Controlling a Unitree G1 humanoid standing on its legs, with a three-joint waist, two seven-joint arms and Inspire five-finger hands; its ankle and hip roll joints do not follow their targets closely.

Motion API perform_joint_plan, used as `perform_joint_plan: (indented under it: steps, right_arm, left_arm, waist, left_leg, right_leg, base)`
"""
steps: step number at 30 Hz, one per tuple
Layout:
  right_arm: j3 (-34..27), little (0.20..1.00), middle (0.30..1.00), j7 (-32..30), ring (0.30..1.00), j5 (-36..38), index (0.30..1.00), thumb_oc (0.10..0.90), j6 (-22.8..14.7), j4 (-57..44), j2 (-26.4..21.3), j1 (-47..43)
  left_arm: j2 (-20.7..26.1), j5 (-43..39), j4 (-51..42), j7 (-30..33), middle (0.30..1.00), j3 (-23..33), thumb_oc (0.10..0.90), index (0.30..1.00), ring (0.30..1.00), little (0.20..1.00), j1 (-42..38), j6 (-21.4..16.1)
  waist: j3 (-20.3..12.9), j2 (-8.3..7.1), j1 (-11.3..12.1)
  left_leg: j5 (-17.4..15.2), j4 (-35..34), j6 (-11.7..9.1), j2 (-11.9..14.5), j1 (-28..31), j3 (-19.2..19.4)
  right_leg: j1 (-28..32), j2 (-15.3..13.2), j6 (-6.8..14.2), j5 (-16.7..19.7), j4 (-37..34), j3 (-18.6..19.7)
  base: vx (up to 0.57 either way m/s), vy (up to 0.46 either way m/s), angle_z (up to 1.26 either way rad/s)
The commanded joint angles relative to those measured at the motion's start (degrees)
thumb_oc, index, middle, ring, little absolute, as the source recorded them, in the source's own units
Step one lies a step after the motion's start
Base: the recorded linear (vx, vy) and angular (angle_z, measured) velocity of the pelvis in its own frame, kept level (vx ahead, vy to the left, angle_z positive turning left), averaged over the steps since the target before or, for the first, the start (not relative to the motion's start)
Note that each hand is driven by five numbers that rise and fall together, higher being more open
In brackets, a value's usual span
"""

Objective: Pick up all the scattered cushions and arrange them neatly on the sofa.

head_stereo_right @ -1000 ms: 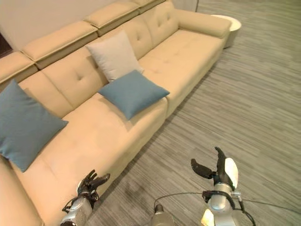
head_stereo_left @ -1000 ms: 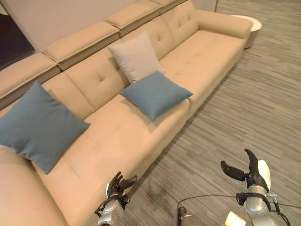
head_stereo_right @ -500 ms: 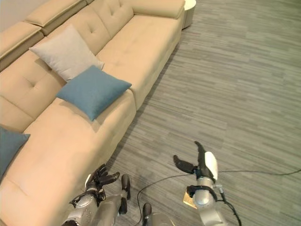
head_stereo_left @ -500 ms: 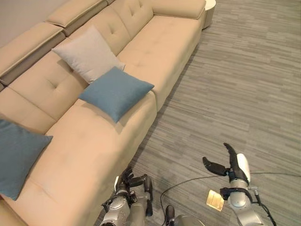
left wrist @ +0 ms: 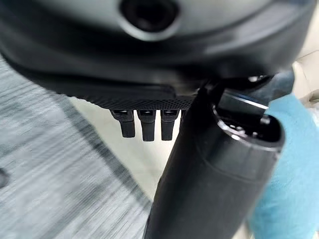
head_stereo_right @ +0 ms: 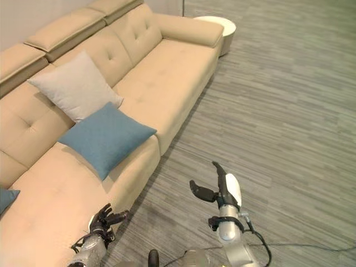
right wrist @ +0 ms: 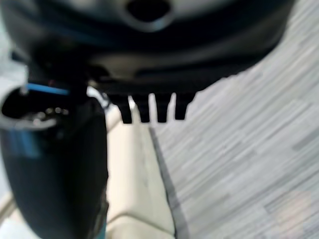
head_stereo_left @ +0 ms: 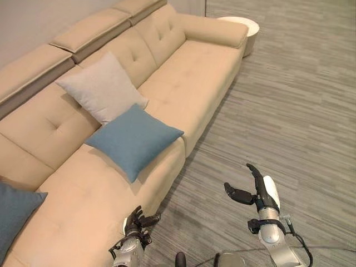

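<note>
At the far left a blue cushion corner [head_stereo_left: 14,214] pokes onto the sofa [head_stereo_left: 194,83] seat. The left hand [head_stereo_left: 136,222] hangs by the seat's front edge, fingers relaxed and apart, holding nothing. A grey cushion [head_stereo_left: 100,89] leans on the backrest, likely already arranged; the blue cushion [head_stereo_left: 133,139] lies flat just before it, well up from that hand. Over the floor [head_stereo_left: 300,100] the right hand [head_stereo_left: 258,192] is spread, empty. A round side table [head_stereo_left: 242,28] stands by the armrest
</note>
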Motion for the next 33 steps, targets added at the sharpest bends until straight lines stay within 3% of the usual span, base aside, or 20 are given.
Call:
perform_joint_plan:
  steps: [1, 4, 9, 12, 13, 14, 15, 17, 19, 21, 23, 24, 26, 27, 28, 29, 30, 31, 33]
  right_arm:
    - [-3.77, 0.9, 0.9, -1.86, 0.9, -2.25, 0.9, 0.8, -3.15, -6.01, -1.87, -2.45]
    - [-3.76, 0.9, 0.9, -1.81, 0.9, -2.6, 0.9, 0.8, -2.82, -6.28, -1.9, -1.49]
    - [-3.61, 0.9, 0.9, -0.16, 0.9, -1.75, 0.9, 0.8, -2.62, -6.86, -1.8, -0.03]
    - [-3.76, 0.9, 0.9, -0.17, 0.9, -0.71, 0.9, 0.8, -2.93, -7.87, -2.57, -0.48]
    - [-3.83, 0.9, 0.9, -0.68, 0.9, 0.08, 0.9, 0.8, -3.06, -8.16, -2.85, -1.26]
    - [-4.0, 0.9, 0.9, -2.54, 0.9, 2.21, 0.9, 0.8, -3.33, -8.78, -3.14, -3.45]
    - [-3.98, 0.9, 0.9, -2.58, 0.9, 2.24, 0.9, 0.8, -3.37, -8.69, -3.13, -3.54]
    - [-4.52, 0.9, 0.9, -3.31, 0.9, 3.42, 0.9, 0.8, -3.63, -7.56, -3.68, -3.5]
    - [-4.5, 0.9, 0.9, -3.92, 0.9, 3.84, 0.9, 0.8, -4.1, -8.27, -4.14, -4.23]
    - [-4.22, 0.9, 0.9, -4.46, 0.9, 4.41, 0.9, 0.8, -4.81, -8.24, -4.47, -6.57]
    - [-5.25, 0.9, 0.9, -5.75, 0.9, 4.9, 0.9, 0.8, -5.33, -7.36, -5.05, -8.29]
    - [-6.0, 0.9, 0.9, -5.75, 0.9, 4.91, 0.9, 0.8, -5.37, -7.84, -4.87, -8.04]
    - [-6.73, 0.9, 0.9, -5.93, 0.9, 4.35, 0.9, 0.8, -5.48, -8.45, -4.59, -8.09]
    - [-6.85, 0.9, 0.9, -5.36, 0.9, 3.98, 0.9, 0.8, -5.2, -9.07, -4.41, -8.0]
    - [-13.4, 0.9, 0.9, -2.98, 0.9, 16.43, 0.9, 0.8, -6.61, 3.08, -11.79, -11.55]
    - [-17.67, 0.9, 0.9, -1.6, 0.9, 19.69, 0.9, 0.8, -8.07, 7.21, -16.51, -12.17]
    - [-16.69, 0.9, 0.9, -0.98, 0.9, 21.95, 0.9, 0.8, -11.73, 14.97, -21.13, -18.39]
    - [-14.4, 0.9, 0.9, -3.32, 0.9, 24.17, 0.9, 0.8, -9.46, 26.05, -19.56, -25.62]
    - [-7.11, 0.9, 0.9, -1.5, 0.9, 24.42, 0.9, 0.8, -7.02, 26.75, -17.54, -33.61]
  left_arm:
    - [-0.03, 3.47, -1.33, 0.25, 0.9, 0.45, 0.8, 0.9, 0.9, 0.9, -2.46, -2.84]
    - [-0.22, 3.79, -1.54, 0.11, 0.9, -0.08, 0.8, 0.9, 0.9, 0.9, -2.43, -3.2]
    - [-1.6, 1.69, 1.09, -1.01, 0.9, 0.86, 0.8, 0.9, 0.9, 0.9, -1.68, -2.99]
    - [-2.59, -3.39, 0.23, -1.76, 0.9, 1.76, 0.8, 0.9, 0.9, 0.9, -1.01, -3.05]
    - [-2.86, -4.77, -0.09, -1.66, 0.9, 1.78, 0.8, 0.9, 0.9, 0.9, -1.21, -2.88]
    - [-2.96, -6.85, -0.72, -0.79, 0.9, 2.0, 0.8, 0.9, 0.9, 0.9, -1.03, -2.65]
    - [-2.93, -6.87, -0.74, -0.78, 0.9, 2.01, 0.8, 0.9, 0.9, 0.9, -1.06, -2.64]
    - [-2.8, -7.11, -0.11, 0.43, 0.9, 3.38, 0.8, 0.9, 0.9, 0.9, -0.59, -2.5]
    - [-2.02, -6.6, 0.04, 0.88, 0.9, 3.52, 0.8, 0.9, 0.9, 0.9, -1.49, -2.33]
    - [-0.18, -5.64, -1.3, 1.74, 0.9, 4.05, 0.8, 0.9, 0.9, 0.9, -2.6, -2.7]
    - [4.72, -3.65, -10.49, 3.97, 0.9, 4.93, 0.8, 0.9, 0.9, 0.9, -3.51, -5.13]
    - [5.92, -3.35, -12.42, 4.38, 0.9, 5.94, 0.8, 0.9, 0.9, 0.9, -3.23, -5.92]
    - [6.86, -2.69, -14.56, 5.17, 0.9, 6.64, 0.8, 0.9, 0.9, 0.9, -3.23, -6.15]
    - [8.2, -3.5, -21.3, 5.93, 0.9, 7.99, 0.8, 0.9, 0.9, 0.9, -3.39, -7.24]
    - [12.98, -5.82, -27.19, 3.07, 0.9, 10.28, 0.8, 0.9, 0.9, 0.9, -3.37, -8.31]
    - [13.24, -7.97, -28.27, 2.44, 0.9, 10.47, 0.8, 0.9, 0.9, 0.9, -3.08, -8.83]
    - [13.8, -7.77, -26.3, 0.4, 0.9, 9.17, 0.8, 0.9, 0.9, 0.9, -5.52, -8.12]
    - [14.17, -8.59, -26.14, -1.11, 0.9, 7.14, 0.8, 0.9, 0.9, 0.9, -7.04, -7.14]
    - [14.44, -9.87, -22.46, -0.87, 0.9, 4.88, 0.8, 0.9, 0.9, 0.9, -11.28, -6.56]
  waist:
    - [-0.38, -0.23, -2.04]
    - [-0.24, -0.01, -3.58]
    - [-1.98, -0.49, -4.4]
    - [-2.25, -0.45, -3.6]
    - [-1.84, -0.8, -3.32]
    - [-0.93, -1.7, -2.51]
    - [-0.85, -1.7, -2.55]
    - [-0.86, -2.09, -2.23]
    - [-1.44, -2.31, -1.9]
    - [-1.99, -2.2, -0.85]
    - [-1.03, -2.12, 1.09]
    - [-1.55, -1.43, 1.16]
    - [-1.99, -0.96, 1.29]
    - [-2.82, -0.72, 1.51]
    - [-4.03, -1.65, 2.64]
    - [-4.03, -2.16, 3.01]
    - [-4.29, -2.41, 4.16]
    - [-4.18, -2.45, 5.21]
    - [-3.62, -2.35, 6.63]
  left_leg:
    - [-8.29, 4.33, -6.19, 3.94, -0.75, 1.85]
    - [-9.1, 3.09, -7.26, 4.5, 1.47, -1.52]
    - [-9.34, 3.69, -9.74, 7.88, 3.52, -5.02]
    - [-5.94, 10.59, -11.03, 10.73, -0.05, -6.1]
    - [-3.97, 14.91, -10.94, 11.02, -2.82, -5.61]
    - [-1.71, 20.94, -9.84, 12.06, -6.87, -2.29]
    - [-1.82, 21.17, -9.82, 12.05, -6.96, -2.33]
    - [-1.91, 20.13, -9.44, 13.91, -7.48, 2.48]
    - [-2.42, 15.82, -9.93, 14.66, -7.38, 4.93]
    - [-0.93, 10.07, -11.07, 14.7, -9.29, 5.12]
    - [3.6, 5.66, -12.58, 15.12, -14.36, 5.79]
    - [4.57, 2.01, -12.87, 15.35, -13.01, 6.58]
    - [5.26, 1.19, -13.06, 15.29, -12.09, 6.06]
    - [5.18, 0.73, -13.18, 14.7, -11.35, 5.29]
    - [4.67, 0.86, -13.17, 13.89, -10.43, 5.07]
    - [3.96, 1.13, -13.07, 13.43, -9.92, 4.87]
    - [3.63, 1.56, -12.94, 13.18, -9.95, 4.8]
    - [3.38, 2.15, -12.91, 12.92, -10.31, 4.62]
    - [2.79, 2.84, -12.45, 12.25, -11.69, 4.07]
  right_leg:
    - [5.72, 1.74, 2.6, 4.96, -7.36, 4.6]
    - [3.5, 1.66, 3.81, 7.55, -10.3, 9.1]
    - [4.96, 3.16, 2.91, 7.7, -10.67, 9.5]
    - [7.46, 5.23, 0.2, 4.97, -10.73, 7.29]
    - [8.67, 5.18, -0.48, 4.48, -11.05, 6.24]
    - [10.93, 4.91, -1.75, 3.57, -11.17, 4.31]
    - [10.97, 4.91, -1.74, 3.56, -11.18, 4.29]
    - [12.46, 5.04, -2.17, 2.49, -11.53, 2.69]
    - [14.06, 4.64, -1.64, 1.86, -12.37, 1.65]
    - [15.67, 4.25, -1.08, 1.05, -13.14, 0.4]
    - [18.56, 4.21, -0.9, -0.73, -13.17, -1.09]
    - [18.96, 4.63, -0.59, -0.78, -13.25, -1.85]
    - [20.02, 4.8, -0.39, -0.95, -13.71, -2.44]
    - [21.0, 4.14, -0.09, -1.0, -14.22, -2.37]
    - [22.24, 3.26, 0.36, -0.63, -15.2, -2.64]
    - [22.76, 2.78, 0.57, -0.98, -15.36, -2.69]
    - [23.21, 2.5, 0.8, -0.92, -15.82, -2.79]
    - [23.57, 2.27, 0.99, -0.74, -16.29, -3.25]
    - [22.84, 1.65, 1.4, 0.07, -17.25, -3.4]
  base:
    - [0.3, -0.167, 0.77]
    - [0.28, -0.212, 0.6]
    - [0.25, -0.287, 0.4]
    - [0.11, -0.272, 0.3]
    - [0.08, -0.322, 0.61]
    - [0.05, -0.233, 0.67]
    - [0.06, -0.199, 0.61]
    - [0.1, -0.103, 0.45]
    - [0.18, -0.035, 0.74]
    - [0.21, 0.029, 0.54]
    - [0.22, 0.058, 0.24]
    - [0.23, 0.09, 0.37]
    - [0.18, 0.101, 0.19]
    - [0.33, 0.168, -0.11]
    - [0.39, 0.189, -0.16]
    - [0.31, 0.118, 0.08]
    - [0.15, 0.062, 0.41]
    - [0.1, 0.072, 0.39]
    - [0.04, 0.148, 0.02]
